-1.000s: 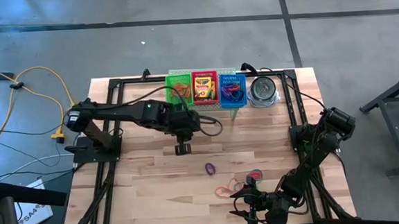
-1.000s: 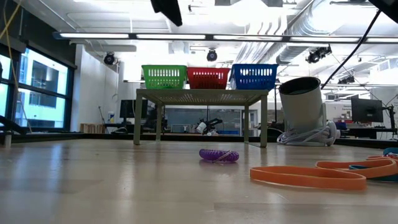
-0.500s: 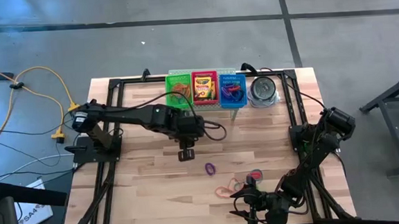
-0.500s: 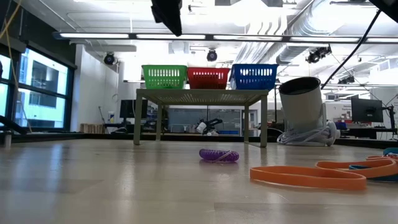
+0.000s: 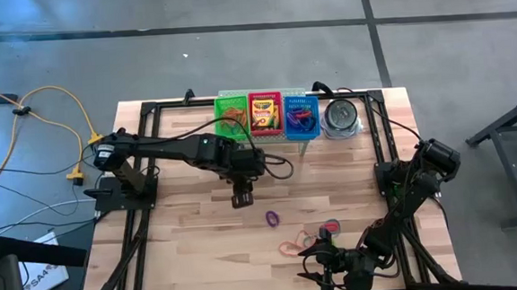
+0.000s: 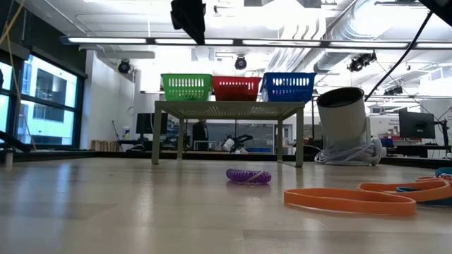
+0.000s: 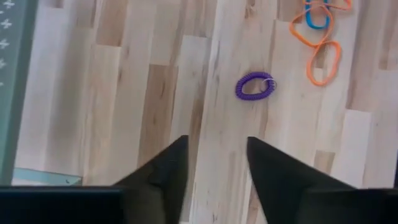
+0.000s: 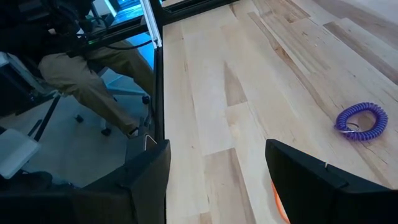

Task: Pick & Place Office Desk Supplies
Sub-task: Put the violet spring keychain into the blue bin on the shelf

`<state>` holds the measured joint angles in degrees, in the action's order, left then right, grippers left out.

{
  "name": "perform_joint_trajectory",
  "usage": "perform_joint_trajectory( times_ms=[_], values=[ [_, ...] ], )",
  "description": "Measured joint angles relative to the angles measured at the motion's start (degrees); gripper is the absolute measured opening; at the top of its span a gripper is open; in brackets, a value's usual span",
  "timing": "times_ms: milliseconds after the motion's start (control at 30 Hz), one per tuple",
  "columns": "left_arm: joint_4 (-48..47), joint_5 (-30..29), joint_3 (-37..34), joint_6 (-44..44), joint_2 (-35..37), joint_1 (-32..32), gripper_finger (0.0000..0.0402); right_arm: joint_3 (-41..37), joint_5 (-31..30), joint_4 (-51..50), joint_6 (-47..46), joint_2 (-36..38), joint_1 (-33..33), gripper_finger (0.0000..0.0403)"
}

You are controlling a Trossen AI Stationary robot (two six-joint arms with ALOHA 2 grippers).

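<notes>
Left gripper (image 5: 241, 200) hangs released and empty above the wooden table (image 5: 183, 231), near the purple coiled rubber-band loop (image 5: 272, 218); right gripper (image 5: 323, 254) rests released

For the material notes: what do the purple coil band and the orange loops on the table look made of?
Purple coil band: looks like glossy plastic spiral cord, judging by its tight ridged turns. Orange loops: flat, matte strips lying limp on the wooden table, probably rubber.

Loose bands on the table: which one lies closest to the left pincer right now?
The purple coiled band, lying alone on the bare wood just ahead of the left pincer. The orange bands and the blue one sit clustered farther away.
</notes>
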<state>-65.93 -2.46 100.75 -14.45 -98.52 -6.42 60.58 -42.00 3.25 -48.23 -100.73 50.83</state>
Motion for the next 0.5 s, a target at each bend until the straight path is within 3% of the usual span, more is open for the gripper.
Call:
perform_joint_trajectory(
  times_ms=[167,300,500],
  values=[
    [-0.16,0.04,-2.28,-0.53,0.0,-0.02,0.0242,0.0,0.15,0.0,0.0,0.0,0.02,0.0252],
    [-0.15,4.36,-3.67,0.71,0.0,-0.11,0.0299,0.0,0.17,0.0,0.0,0.0,0.0,0.0252],
    [1.61,9.94,-7.36,11.58,0.07,-2.5,0.0322,0.0,0.11,-0.02,0.83,0.0,0.0,0.0252]
  ],
)
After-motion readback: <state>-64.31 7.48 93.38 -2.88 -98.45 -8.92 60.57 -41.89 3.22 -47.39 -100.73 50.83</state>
